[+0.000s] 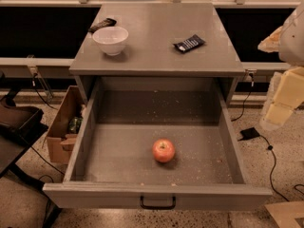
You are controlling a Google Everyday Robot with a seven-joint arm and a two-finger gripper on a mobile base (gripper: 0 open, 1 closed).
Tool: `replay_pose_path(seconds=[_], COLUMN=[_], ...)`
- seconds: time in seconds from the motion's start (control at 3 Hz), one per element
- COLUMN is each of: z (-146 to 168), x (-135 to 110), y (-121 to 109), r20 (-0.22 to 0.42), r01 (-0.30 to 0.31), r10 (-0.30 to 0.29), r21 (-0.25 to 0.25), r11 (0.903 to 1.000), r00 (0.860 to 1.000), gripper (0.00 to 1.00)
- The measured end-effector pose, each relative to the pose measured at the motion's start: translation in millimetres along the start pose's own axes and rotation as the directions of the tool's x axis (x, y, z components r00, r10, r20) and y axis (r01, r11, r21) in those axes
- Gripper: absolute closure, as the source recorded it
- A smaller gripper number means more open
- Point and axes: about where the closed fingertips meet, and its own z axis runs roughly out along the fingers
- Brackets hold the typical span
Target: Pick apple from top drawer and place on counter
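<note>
The apple (163, 150) is small, round and red-orange. It lies on the crumb-speckled floor of the open top drawer (95, 151), near the front and slightly right of centre. The drawer is pulled fully out, with its black handle (157, 204) at the front. The counter (156, 37) is the grey top of the cabinet behind it. My gripper (277, 114) is on the pale arm at the right edge of the view, outside the drawer. It is well to the right of the apple and higher up, and it holds nothing that I can see.
A white bowl (110, 40) and a dark remote-like object (102, 24) sit at the counter's left rear. A dark snack wrapper (189, 43) lies at its right. A cardboard box (64, 127) stands on the floor left of the drawer. Cables (266, 148) run at the right.
</note>
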Motion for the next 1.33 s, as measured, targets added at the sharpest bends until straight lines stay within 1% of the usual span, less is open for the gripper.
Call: replay_pose_path(seconds=[0.33, 0.67, 1.0, 1.33], z=[0, 25, 93, 157], x=[0, -8, -21, -41], y=[0, -2, -7, -16], r20=[0.0, -0.003, 0.01, 0.084], r01=[0.0, 0.0, -0.024, -0.069], r10=[0.0, 0.0, 0.024, 0.067], r21=[0.0, 0.015, 0.023, 0.019], r11=[1.0, 0.9999, 0.9994, 0.9974], r00=[1.0, 1.0, 1.0, 0.994], gripper=[0.0, 0.0, 0.0, 0.0])
